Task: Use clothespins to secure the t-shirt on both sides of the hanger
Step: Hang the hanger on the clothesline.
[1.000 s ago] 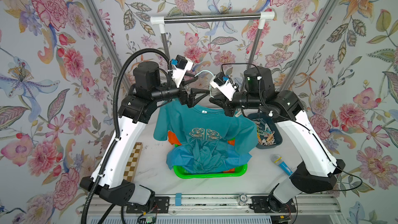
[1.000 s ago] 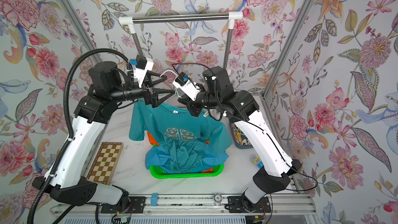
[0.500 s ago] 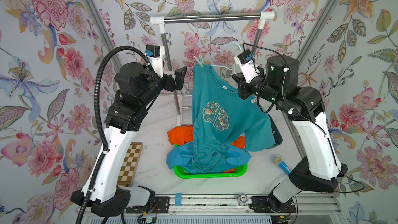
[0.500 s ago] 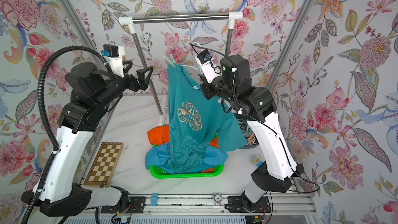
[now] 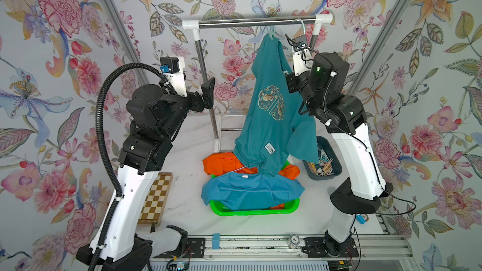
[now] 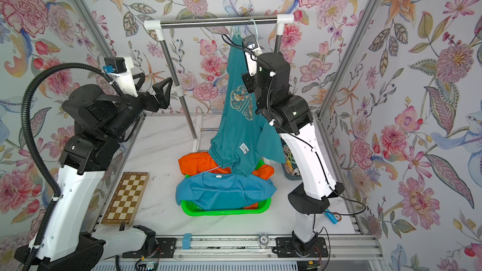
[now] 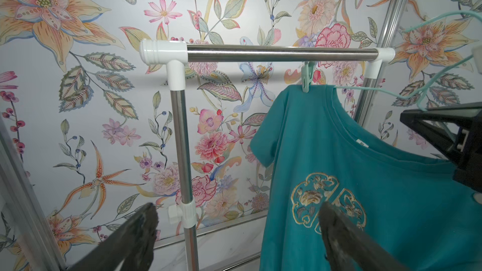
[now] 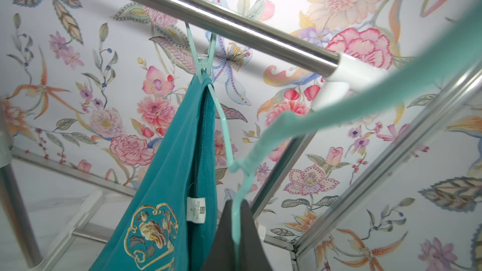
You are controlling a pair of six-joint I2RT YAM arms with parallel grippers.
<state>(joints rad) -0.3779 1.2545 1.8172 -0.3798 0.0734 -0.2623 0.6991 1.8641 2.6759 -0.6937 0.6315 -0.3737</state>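
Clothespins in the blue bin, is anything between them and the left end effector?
Yes. The hanging teal t-shirt drapes between the open left end effector and the clothespins in their bin. The rack's upright post stands just ahead of the end effector. The right arm also rises beside the bin.

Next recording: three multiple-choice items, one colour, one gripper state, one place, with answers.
1. The clothespin clipped on the t-shirt shoulder is: A pink; B mint green; C yellow.
2. The left gripper is: A shut on the t-shirt; B shut on a clothespin; C open, empty.
3. The clothespin bin sits: A beside the right arm; B in the left gripper; C on the t-shirt.
Answers: 1 B, pale mint in both wrist views. 2 C, jaws wide apart, nothing between. 3 A, seen in both top views.
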